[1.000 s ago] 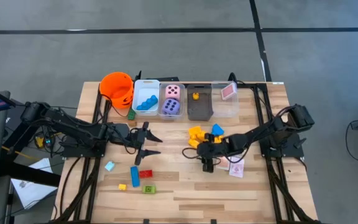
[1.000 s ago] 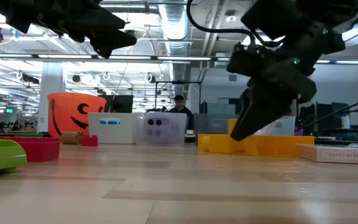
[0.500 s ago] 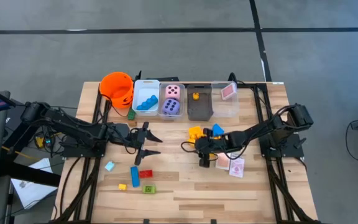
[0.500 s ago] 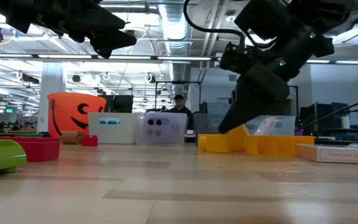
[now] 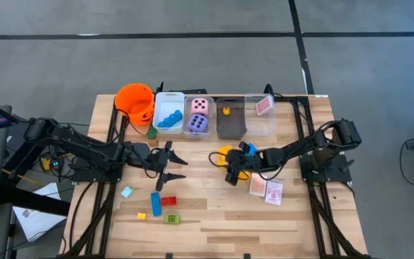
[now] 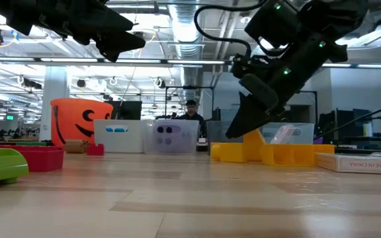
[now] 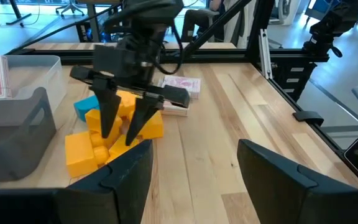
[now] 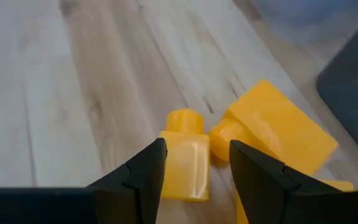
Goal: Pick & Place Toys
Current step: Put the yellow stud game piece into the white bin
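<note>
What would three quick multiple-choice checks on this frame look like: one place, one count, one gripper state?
1. Where is the right gripper?
A. over the orange bucket
B. at the yellow blocks near the table's middle
C. over the pink-white cards

2. How many dice sit in the clear bin beside the bin with the blue blocks?
A. one
B. two
C. four

3. How do the right gripper's fingers stand?
A. open, astride a yellow block
B. shut on a card
C. shut on a blue block

Key: 1 B, the high view puts it at the yellow blocks. 2 B, a pink die and a purple die lie in one bin. 3 A, the right wrist view shows a yellow block between spread fingers.
</note>
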Controlling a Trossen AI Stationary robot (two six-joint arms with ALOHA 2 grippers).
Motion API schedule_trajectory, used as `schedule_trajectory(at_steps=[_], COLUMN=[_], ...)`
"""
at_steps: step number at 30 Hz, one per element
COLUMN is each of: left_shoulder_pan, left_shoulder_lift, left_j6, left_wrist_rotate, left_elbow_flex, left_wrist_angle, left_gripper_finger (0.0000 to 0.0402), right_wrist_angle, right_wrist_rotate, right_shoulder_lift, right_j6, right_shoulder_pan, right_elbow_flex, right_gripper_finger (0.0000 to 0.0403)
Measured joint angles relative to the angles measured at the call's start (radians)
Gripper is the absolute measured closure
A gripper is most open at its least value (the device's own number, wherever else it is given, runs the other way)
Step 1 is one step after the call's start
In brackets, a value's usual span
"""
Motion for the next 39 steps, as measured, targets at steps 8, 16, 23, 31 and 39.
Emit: schedule_trajectory(at_steps=[8,16,23,31,39], left_shoulder_pan=[0.000,0.000,0.000,0.000,0.000], left_shoulder_lift=[0.000,0.000,0.000,0.000,0.000], left_j6=[0.000,0.000,0.000,0.000,0.000], left_wrist_rotate=[0.000,-0.005,-0.004,-0.004,-0.003], left_elbow_flex=[0.000,0.000,0.000,0.000,0.000], left_wrist_angle=[0.000,0.000,0.000,0.000,0.000], left_gripper_finger=[0.0175,0.0175,0.0175,0.0175,0.0175], right_wrist_angle=[-0.037,-0.042,-0.041,-0.041,-0.041], right_wrist_rotate=[-0.097,-0.103,-0.100,-0.096,-0.096], right_shoulder_lift=[0.000,0.001,0.001,0.001,0.001], right_j6=[0.041,0.038,-0.010,0.064,0.198], right_shoulder_pan=[-0.024,-0.004,0.036,0.011,-0.006], right_elbow_flex=[0.001,0.001,0.001,0.001,0.001], right_gripper_finger=[0.0197,0.0176,0.0174,0.0175,0.0175])
